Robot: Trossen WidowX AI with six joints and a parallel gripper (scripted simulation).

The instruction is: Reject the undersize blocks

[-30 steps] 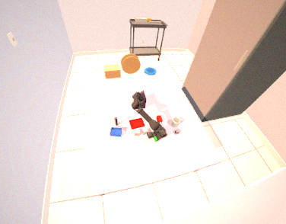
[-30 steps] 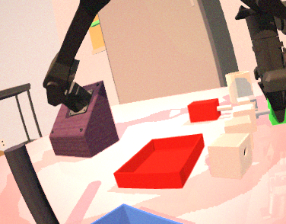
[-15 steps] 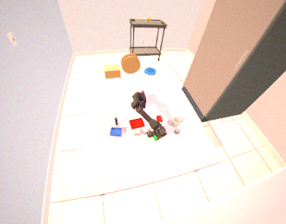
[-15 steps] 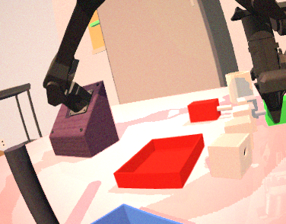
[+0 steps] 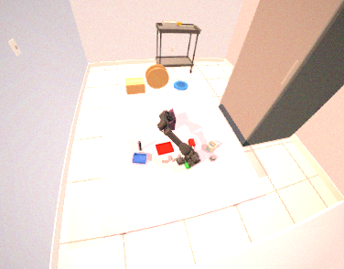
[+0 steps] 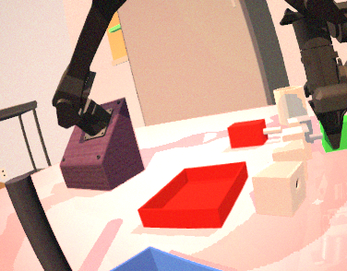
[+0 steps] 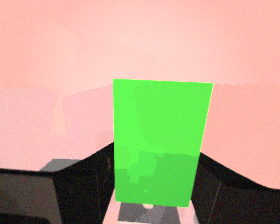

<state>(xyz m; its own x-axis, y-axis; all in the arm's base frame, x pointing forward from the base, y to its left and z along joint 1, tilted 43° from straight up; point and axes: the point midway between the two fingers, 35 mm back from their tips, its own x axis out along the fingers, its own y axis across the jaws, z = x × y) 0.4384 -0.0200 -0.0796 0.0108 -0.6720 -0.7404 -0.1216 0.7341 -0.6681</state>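
Observation:
My gripper (image 5: pixel 188 163) (image 6: pixel 334 144) (image 7: pixel 151 143) is shut on the green gauge (image 5: pixel 187 166) (image 6: pixel 345 131) (image 7: pixel 158 117). The gauge's grey pin points left in the exterior view, toward the pale blocks; how far it is in a hole cannot be told. In the wrist view grey shapes lie below the handle. The nearest pale block (image 5: pixel 165 160) (image 6: pixel 274 189) shows a small dark hole. Other pale blocks (image 6: pixel 290 152) stand behind it, partly overlapping. The red tray (image 5: pixel 165 148) (image 6: pixel 149 217) is empty.
A red handle (image 5: pixel 191 143) (image 6: pixel 247 134) with a pale pin lies behind the blocks. A beige cup-like object (image 5: pixel 212 146) (image 6: pixel 283 103) stands farther right. A blue tray (image 5: pixel 139 158) (image 6: pixel 151 262) and a black cylinder (image 5: pixel 140 145) (image 6: pixel 34 221) are left of the red tray.

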